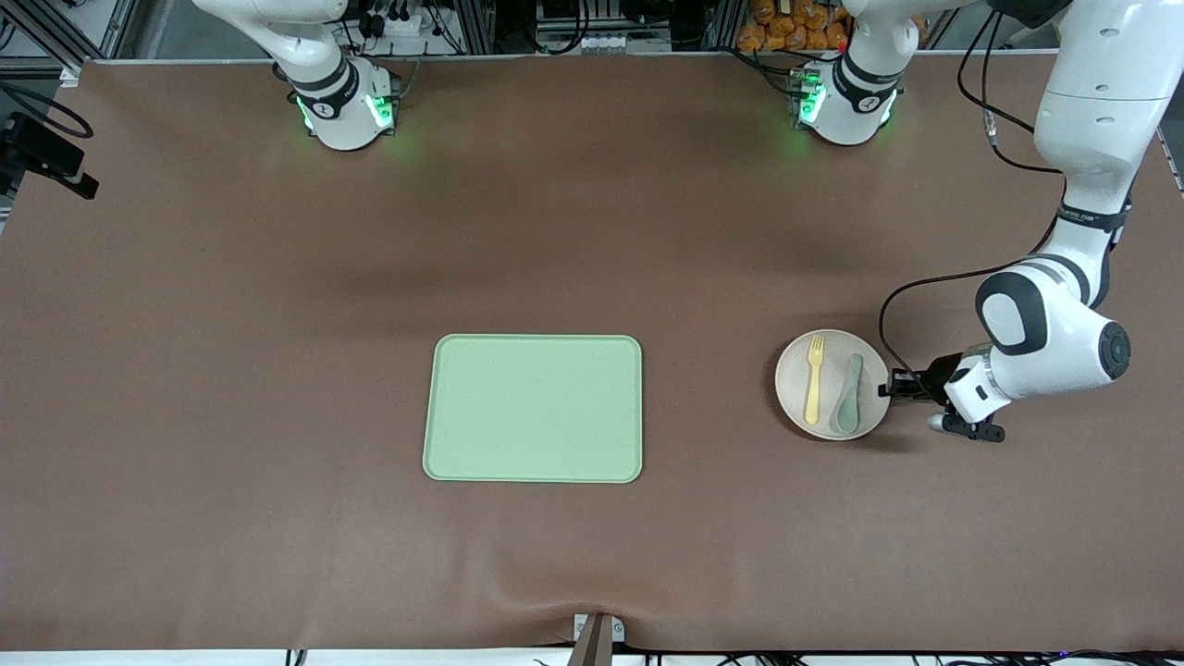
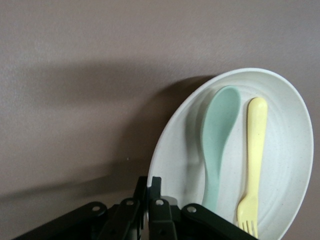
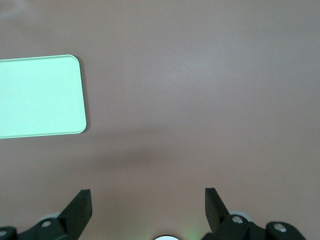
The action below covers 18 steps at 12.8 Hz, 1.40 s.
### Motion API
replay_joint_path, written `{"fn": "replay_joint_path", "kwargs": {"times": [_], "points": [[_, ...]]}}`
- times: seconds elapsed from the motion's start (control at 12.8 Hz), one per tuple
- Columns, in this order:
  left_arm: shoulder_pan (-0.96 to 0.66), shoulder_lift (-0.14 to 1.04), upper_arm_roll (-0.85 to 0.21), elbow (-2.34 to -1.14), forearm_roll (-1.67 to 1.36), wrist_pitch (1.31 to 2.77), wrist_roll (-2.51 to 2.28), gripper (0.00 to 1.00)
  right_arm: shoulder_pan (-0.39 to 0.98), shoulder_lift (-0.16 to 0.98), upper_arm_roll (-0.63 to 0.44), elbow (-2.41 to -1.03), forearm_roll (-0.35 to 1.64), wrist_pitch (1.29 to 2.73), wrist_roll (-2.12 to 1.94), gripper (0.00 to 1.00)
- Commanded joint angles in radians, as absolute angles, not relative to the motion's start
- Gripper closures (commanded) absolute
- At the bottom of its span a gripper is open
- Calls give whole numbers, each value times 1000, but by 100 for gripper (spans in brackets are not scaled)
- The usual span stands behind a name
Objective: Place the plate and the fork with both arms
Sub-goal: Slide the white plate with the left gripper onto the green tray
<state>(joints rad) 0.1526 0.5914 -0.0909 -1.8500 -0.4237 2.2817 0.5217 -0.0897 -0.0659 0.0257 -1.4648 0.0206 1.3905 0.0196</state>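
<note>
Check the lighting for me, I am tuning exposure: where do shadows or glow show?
Front view: green glow around both arm bases, soft arm shadows on the table. Left wrist view: a dark shadow beside the plate. Right wrist view: a faint shadow on the table near the tray.

A matte brown sheet covers the wide table (image 1: 277, 277), its surface evenly lit, with soft grey shadows near the centre and a slight wrinkle at the 6 o'clock edge (where a small metal bracket (image 1: 597, 634) clamps it). Along 12 o'clock stand aluminium frame rails (image 1: 481, 23), tangled black cables (image 1: 407, 23) and a cluster of orange objects (image 1: 791, 28).
</note>
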Motion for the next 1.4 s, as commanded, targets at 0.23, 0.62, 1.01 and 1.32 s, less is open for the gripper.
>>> {"fn": "replay_joint_path", "kwargs": {"times": [0.23,0.62,1.01,1.32], "points": [[150,563,-165,-1778,-443,2215,522,100,-92,-67,26,-1466,26,1387,21,0],[108,574,-277,-1643,-440,2117,236,100,-92,-66,26,-1465,26,1388,21,0],[-132,662,-265,-1470,-422,2125,-142,100,-97,-58,26,-1465,26,1388,20,0],[-239,719,-258,-1416,-394,2176,-209,100,-83,-51,29,-1465,28,1388,21,0]]}}
